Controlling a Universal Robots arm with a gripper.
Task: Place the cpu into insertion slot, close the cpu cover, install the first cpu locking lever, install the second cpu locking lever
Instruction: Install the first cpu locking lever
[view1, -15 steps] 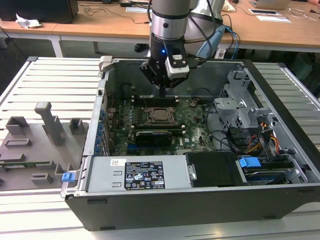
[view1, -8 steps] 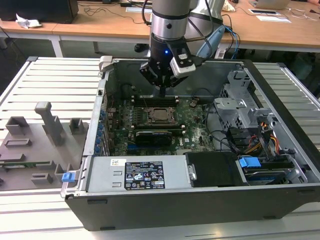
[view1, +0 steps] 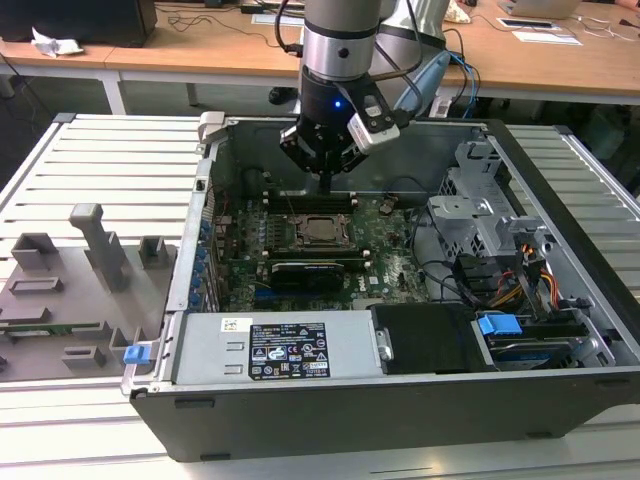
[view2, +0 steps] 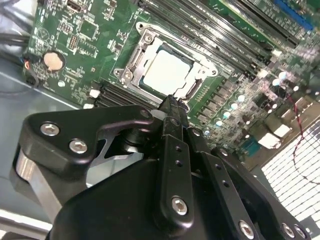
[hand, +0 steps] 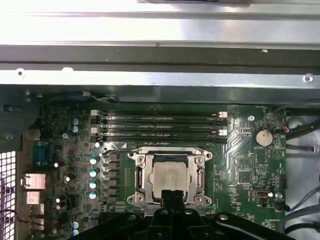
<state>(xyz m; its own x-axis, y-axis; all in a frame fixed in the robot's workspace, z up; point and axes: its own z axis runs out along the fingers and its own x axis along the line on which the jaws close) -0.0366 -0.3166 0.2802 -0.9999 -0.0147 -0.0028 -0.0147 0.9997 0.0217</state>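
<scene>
— Where is the cpu (hand: 170, 177)?
— It lies flat in the insertion slot (hand: 199, 177), pale face up, amid the green motherboard (view1: 390, 260). The cpu cover (hand: 170, 152) lies down around it, and the chip shows through its window.
— And the gripper (view2: 171, 102)?
— It hangs above the slot. Its fingers are drawn together into one narrow black tip, with nothing seen between them. In the exterior view that tip points down just behind the slot.
— What lies around the slot?
— The long black memory slots (hand: 160, 125) run beside it, and a coin battery (hand: 261, 136) sits further off on the board.
— What holds the board?
— An open computer case (view1: 400, 410) lying on its side. Inside it sit the grey power supply (view1: 270, 350) along the near wall and a metal drive cage (view1: 475, 215) with cables towards the exterior view's right. Outside the case, on the exterior view's left, a grey fixture tray (view1: 60, 290) rests on the slatted table (view1: 120, 160).
</scene>
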